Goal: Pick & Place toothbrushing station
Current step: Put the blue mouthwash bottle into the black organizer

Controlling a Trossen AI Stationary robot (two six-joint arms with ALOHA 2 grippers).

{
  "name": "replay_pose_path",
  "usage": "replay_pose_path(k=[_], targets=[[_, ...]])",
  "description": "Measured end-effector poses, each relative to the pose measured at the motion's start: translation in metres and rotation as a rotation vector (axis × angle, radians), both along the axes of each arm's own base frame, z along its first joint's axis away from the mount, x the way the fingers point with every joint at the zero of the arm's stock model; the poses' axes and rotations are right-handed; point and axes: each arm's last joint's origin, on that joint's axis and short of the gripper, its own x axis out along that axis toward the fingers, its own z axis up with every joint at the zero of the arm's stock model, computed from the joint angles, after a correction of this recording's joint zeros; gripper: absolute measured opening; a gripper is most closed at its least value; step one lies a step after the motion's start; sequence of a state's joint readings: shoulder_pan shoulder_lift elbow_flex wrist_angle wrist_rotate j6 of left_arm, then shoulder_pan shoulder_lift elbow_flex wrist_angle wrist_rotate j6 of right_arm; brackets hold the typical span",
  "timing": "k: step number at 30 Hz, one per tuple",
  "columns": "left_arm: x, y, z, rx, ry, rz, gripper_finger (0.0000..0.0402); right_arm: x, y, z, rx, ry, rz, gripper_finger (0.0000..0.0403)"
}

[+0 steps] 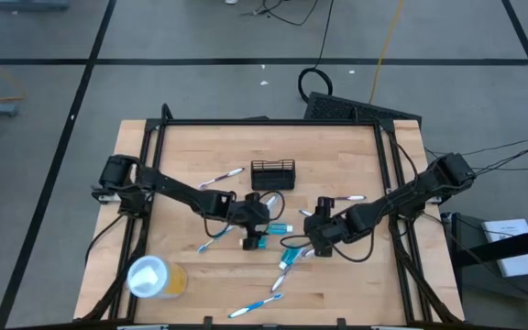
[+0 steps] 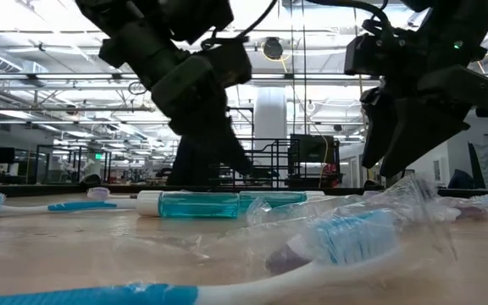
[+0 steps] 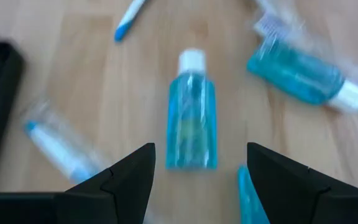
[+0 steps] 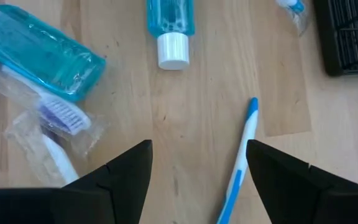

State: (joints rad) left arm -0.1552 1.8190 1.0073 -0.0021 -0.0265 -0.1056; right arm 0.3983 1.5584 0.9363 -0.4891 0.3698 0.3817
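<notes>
The left tool (image 1: 253,240) hangs over the middle of the desk (image 1: 181,147) with its two fingers (image 3: 126,180) spread wide and nothing between them. In the left wrist view a small blue bottle (image 3: 191,118) with a white cap lies just ahead of the gap, flat on the wood, clear of both fingers. A second blue bottle (image 3: 300,74) lies at an angle nearby, next to a wrapped toothbrush.

The right tool (image 1: 312,240) hangs close by, on the other side of the same cluster, also spread wide and empty. Its wrist view shows bare wood between its fingers (image 4: 123,180), with a blue and white toothbrush (image 4: 238,158) running along one finger's inner edge. A toothbrush in a clear wrapper (image 4: 55,130) lies against a blue bottle (image 4: 36,53) on the other side.

The wire holder (image 1: 273,174) stands upright behind both tools, toward the far edge of the desk, apart from the bottles and with bare wood around it. One toothbrush (image 1: 220,178) lies to the left of the holder, another (image 1: 345,199) to its right. Well in front and to the left of the holder, a yellow cup (image 1: 154,277) with a white lid sits near the desk's front left corner. A toothbrush (image 1: 253,306) lies near the front edge, in front of the holder.
</notes>
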Motion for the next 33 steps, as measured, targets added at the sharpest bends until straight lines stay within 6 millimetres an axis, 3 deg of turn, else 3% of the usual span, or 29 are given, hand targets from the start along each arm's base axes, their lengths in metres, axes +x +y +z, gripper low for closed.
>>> replay_pose_path(k=[14, 33], targets=[[0.026, -0.006, -0.02, 0.017, 0.113, -0.045, 0.0258, -0.002, 0.002, 0.0, 0.004, 0.005, -0.003, 0.0251], [0.027, -0.004, -0.025, 0.03, 0.125, 0.02, 0.0256, -0.003, 0.007, 0.0, -0.006, -0.016, -0.005, 0.0251]])
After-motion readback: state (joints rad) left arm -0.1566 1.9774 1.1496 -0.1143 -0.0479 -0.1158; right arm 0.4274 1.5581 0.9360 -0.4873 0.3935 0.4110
